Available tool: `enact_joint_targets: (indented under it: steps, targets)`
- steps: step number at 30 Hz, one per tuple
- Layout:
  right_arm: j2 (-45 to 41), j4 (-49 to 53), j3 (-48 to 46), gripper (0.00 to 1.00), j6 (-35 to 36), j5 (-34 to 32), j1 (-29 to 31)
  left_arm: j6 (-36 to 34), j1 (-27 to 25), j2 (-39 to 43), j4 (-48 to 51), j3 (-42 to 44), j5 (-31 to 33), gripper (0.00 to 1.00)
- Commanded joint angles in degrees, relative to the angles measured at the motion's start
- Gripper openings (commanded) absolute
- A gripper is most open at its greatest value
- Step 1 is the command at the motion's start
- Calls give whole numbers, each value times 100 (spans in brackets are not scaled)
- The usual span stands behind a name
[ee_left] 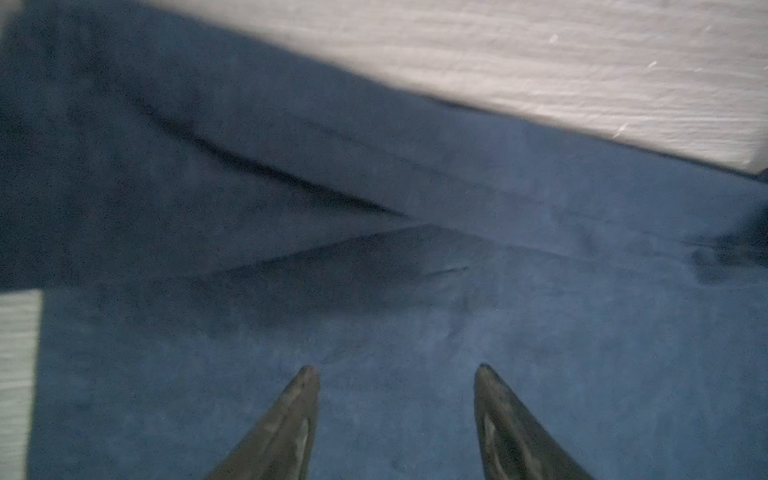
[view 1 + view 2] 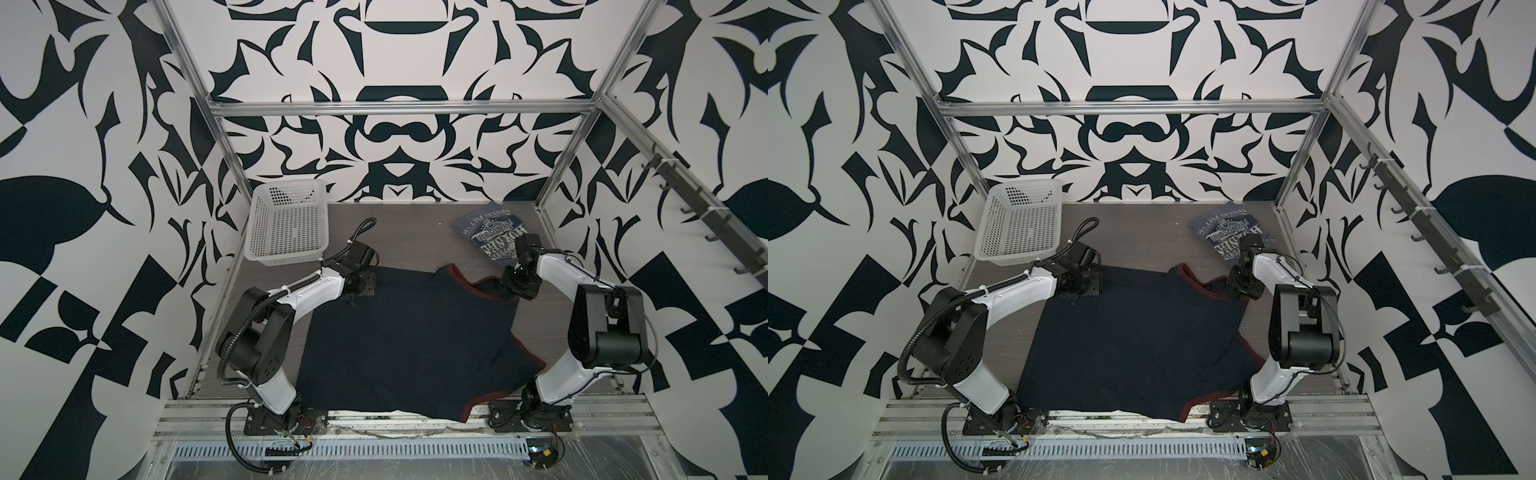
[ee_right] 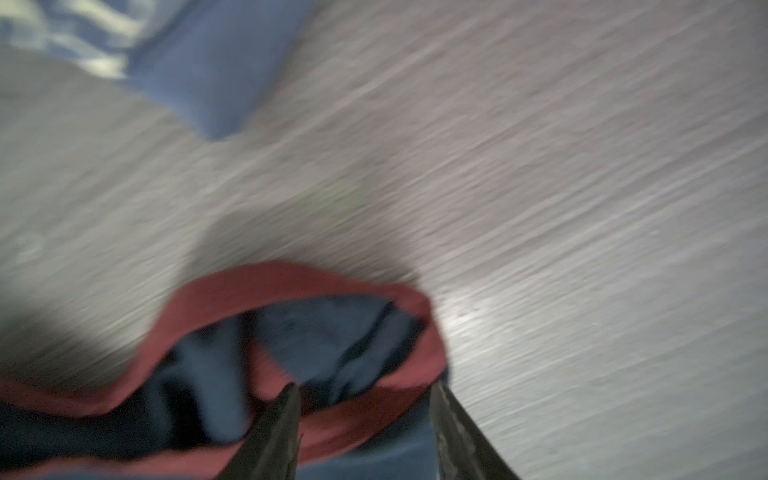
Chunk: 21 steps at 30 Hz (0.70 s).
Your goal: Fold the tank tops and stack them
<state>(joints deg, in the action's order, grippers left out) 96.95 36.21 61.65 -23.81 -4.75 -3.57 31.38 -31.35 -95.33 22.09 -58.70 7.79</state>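
The navy tank top (image 2: 415, 345) with red trim lies spread across the middle of the table in both top views, its near hem hanging over the front edge. My left gripper (image 2: 360, 286) is over its far left corner. In the left wrist view the left gripper (image 1: 397, 370) is open above flat navy cloth, holding nothing. My right gripper (image 2: 519, 284) is at the far right strap. In the right wrist view the right gripper (image 3: 363, 386) is open with the red-trimmed strap (image 3: 291, 291) lying loose under it. The slate-blue tank top (image 2: 484, 232) lies folded at the back right.
A white perforated basket (image 2: 286, 224) stands at the back left corner of the grey table (image 2: 415, 237). Metal frame posts (image 2: 561, 166) rise at the back corners. A rail of hooks (image 2: 685, 199) runs along the right wall.
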Motion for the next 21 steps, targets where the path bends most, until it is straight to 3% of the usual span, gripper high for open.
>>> enact_joint_targets:
  steps: [1,7,9,14,16,19,21]
  targets:
    - [105,326,269,56,61,-818,-20,298,142,-100,-390,300,-72,63]
    - [569,255,394,56,62,-686,-76,483,392,-160,-820,752,-199,64]
    - [721,167,438,54,10,-256,-149,539,451,-179,-845,819,-162,64]
    - [845,112,530,31,-70,-68,-231,883,688,-76,-878,1089,-136,65]
    - [839,271,638,19,-88,-288,-232,1004,774,-22,-846,1214,-61,66]
    - [660,665,831,5,-90,-1257,-131,1169,797,140,-910,1498,171,67]
    - [466,984,1005,0,-80,-1885,24,1234,810,216,-925,1612,188,67]
